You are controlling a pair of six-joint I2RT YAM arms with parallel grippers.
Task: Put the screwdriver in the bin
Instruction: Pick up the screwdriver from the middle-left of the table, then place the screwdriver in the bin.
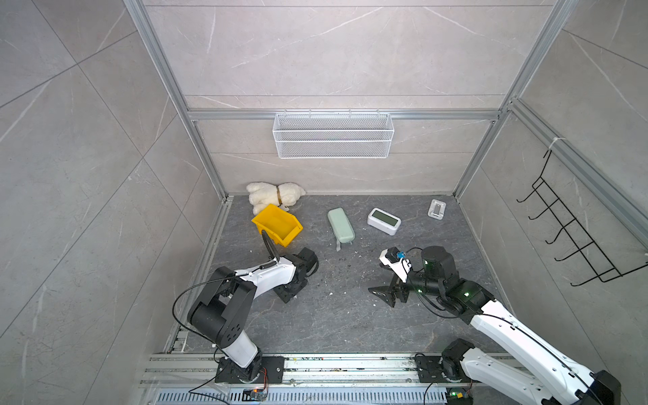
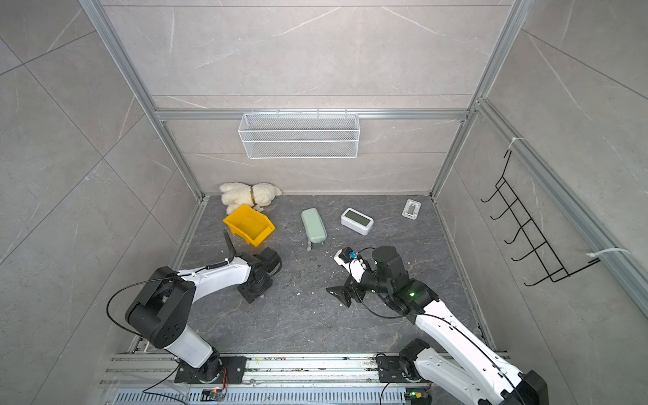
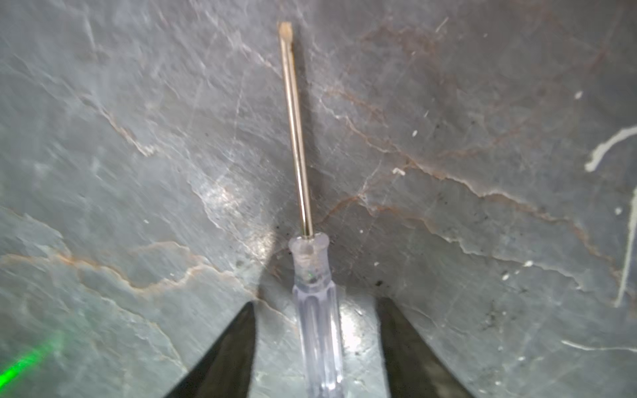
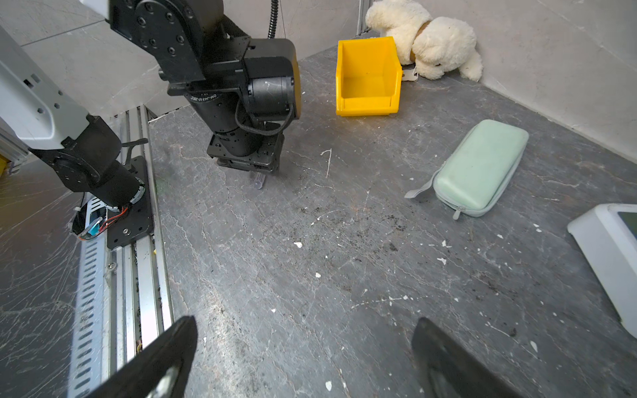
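left gripper (image 3: pixel 316 301): pointed down at the bench, its two dark fingers (image 3: pixel 234 344) apart, one on each side of the clear handle, a strip of bench showing in both gaps.
screwdriver (image 3: pixel 309 246): lay flat on the bench between the left gripper's fingers, with the thin metal shaft reaching out past the fingertips; it was not in the bin.
bench (image 3: pixel 138 172): dark grey stone-look surface with pale and rusty veins, scattered white flecks and dark grit.
right gripper (image 4: pixel 303 322): low over the bench, well apart from the left gripper, fingers spread wide with only bare bench between them.
white bent stick (image 4: pixel 327 162): lay on the bench just beyond the left gripper.
bin (image 1: pixel 280 228): stood upright, well beyond the left gripper toward the back wall, its inside bare yellow.
plush toy (image 1: pixel 275 196): just behind the bin, in the back corner.
green pouch (image 1: pixel 341 225): far beyond the right gripper.
white clock (image 1: pixel 384 221): near the pouch.
walls (image 1: pixel 315 52): pale grey marble-look panels in aluminium framing.
wire-mesh basket (image 1: pixel 333 135): hung on the back wall.
black hook rack (image 1: pixel 575 231): hung on the side wall beyond the right gripper.
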